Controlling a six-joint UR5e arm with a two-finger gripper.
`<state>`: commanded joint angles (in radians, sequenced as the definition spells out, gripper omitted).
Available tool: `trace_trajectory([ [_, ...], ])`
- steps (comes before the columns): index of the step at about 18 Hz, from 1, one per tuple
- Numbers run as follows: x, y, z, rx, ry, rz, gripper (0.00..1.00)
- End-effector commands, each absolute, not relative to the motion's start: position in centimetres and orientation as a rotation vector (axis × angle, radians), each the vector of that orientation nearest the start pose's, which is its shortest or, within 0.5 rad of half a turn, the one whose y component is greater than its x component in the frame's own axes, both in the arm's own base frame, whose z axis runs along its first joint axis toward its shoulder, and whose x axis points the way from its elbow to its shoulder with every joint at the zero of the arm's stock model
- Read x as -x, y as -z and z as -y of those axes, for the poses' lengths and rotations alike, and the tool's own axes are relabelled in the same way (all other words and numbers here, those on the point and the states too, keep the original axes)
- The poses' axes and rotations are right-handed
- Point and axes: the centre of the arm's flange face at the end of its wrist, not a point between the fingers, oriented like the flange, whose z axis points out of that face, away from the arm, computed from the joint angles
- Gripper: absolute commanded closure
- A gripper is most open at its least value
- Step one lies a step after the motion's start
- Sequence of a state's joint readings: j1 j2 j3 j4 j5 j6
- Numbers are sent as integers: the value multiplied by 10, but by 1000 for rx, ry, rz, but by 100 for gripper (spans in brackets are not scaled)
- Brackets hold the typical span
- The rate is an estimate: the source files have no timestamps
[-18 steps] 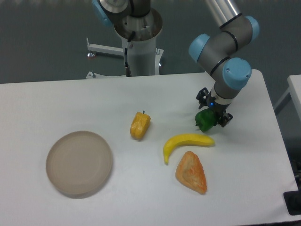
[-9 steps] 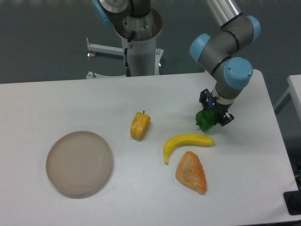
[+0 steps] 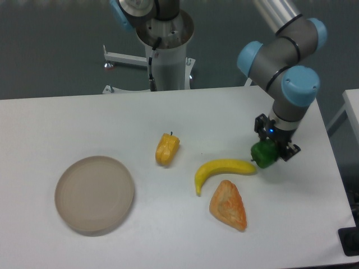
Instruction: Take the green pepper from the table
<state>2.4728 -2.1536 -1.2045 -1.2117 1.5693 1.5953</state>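
Green pepper (image 3: 263,154): clamped in tool (image 3: 273,150), near right part of counter (image 3: 67,123), just beside banana (image 3: 223,168) tip; lift off surface not discernible
Grip from above, arm vertical, suits straight raise
Yellow pepper (image 3: 167,149), plate (image 3: 94,194): apart, untouched

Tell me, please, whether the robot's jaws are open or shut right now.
Shut: the gripper clamps the small glossy dark-green pepper on both sides.

The gripper (image 3: 272,148) grips the green pepper (image 3: 263,154); banana (image 3: 222,168) just beside.
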Motion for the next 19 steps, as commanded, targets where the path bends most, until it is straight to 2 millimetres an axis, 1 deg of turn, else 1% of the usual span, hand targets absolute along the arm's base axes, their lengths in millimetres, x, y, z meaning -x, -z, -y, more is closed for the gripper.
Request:
trace_trajectory([
  [2, 497, -356, -563, 2908, -235, -1027, 57],
  [5, 499, -360, -568, 2904, -248, -1028, 57],
  [19, 500, -358, -572, 2902, -244, -1014, 57],
])
